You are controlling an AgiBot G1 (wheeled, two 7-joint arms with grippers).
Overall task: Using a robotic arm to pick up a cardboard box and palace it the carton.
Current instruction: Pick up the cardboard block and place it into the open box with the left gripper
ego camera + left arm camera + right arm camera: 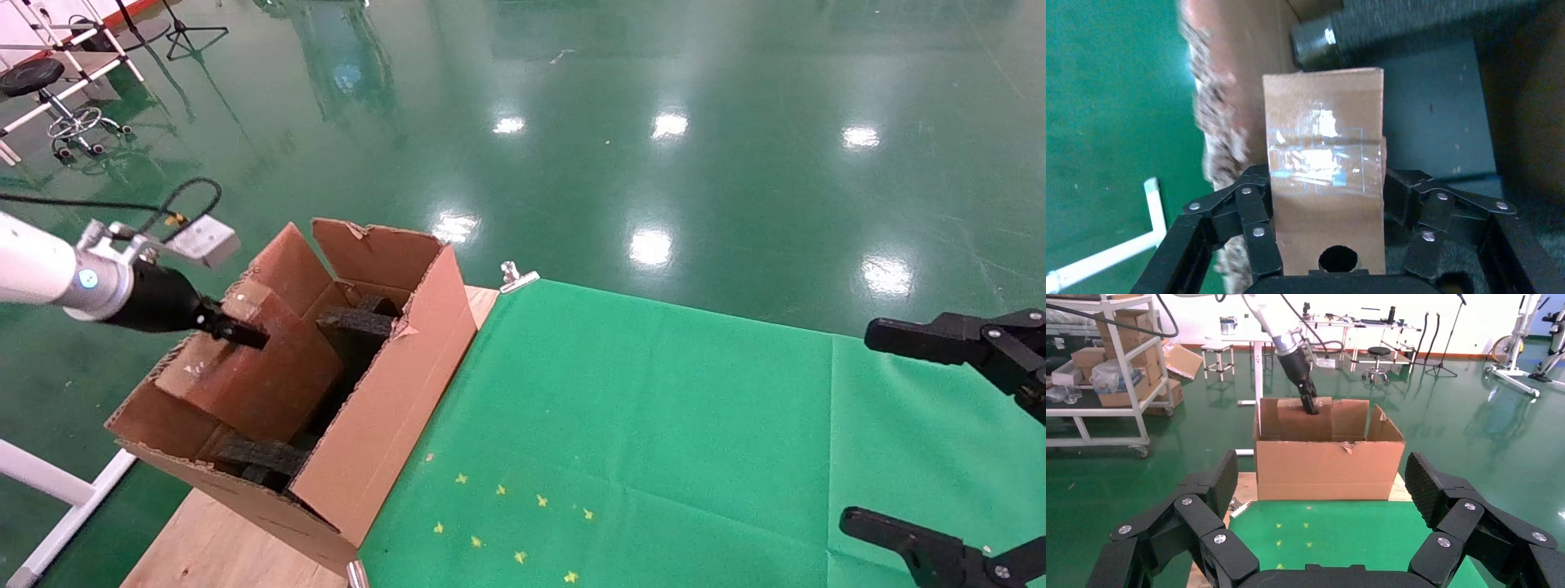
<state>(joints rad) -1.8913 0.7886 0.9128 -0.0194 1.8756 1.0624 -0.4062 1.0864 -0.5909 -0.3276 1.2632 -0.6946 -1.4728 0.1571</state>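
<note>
Head view: the left gripper (233, 331) on the robotic arm (49, 273) reaches in over the carton (384, 400) from the robot's left. Its black fingers meet the upper end of the cardboard box (253, 367), which sits tilted inside the carton, leaning toward the carton's left wall. Black foam pieces (355, 322) lie in the carton beside the box, and more foam (257, 457) shows at the near end. The carton's flaps stand upright, and it rests on a wooden tabletop (221, 543) at the edge of a green cloth (621, 425). The right gripper (940, 441) is parked over the cloth at the robot's right, well apart from the carton, its two fingers spread wide with nothing between them.

Left wrist view: the cardboard box (1324, 177) stands between the gripper's (1324, 214) two linked fingers (1254, 214), which press on its two sides. The jaws are closed onto the box. Clear shiny tape crosses the box face. Behind it are dark foam (1431, 116) and the carton's torn wall edge (1220, 141).

Right wrist view: the right gripper's (1321, 490) fingers (1220, 484) are wide apart and hold nothing. Farther off, the carton (1327, 462) stands at the table end, with the robotic arm (1288, 337) coming down into it and the box (1303, 419) at the gripper tip, mostly below the carton's rim.
</note>
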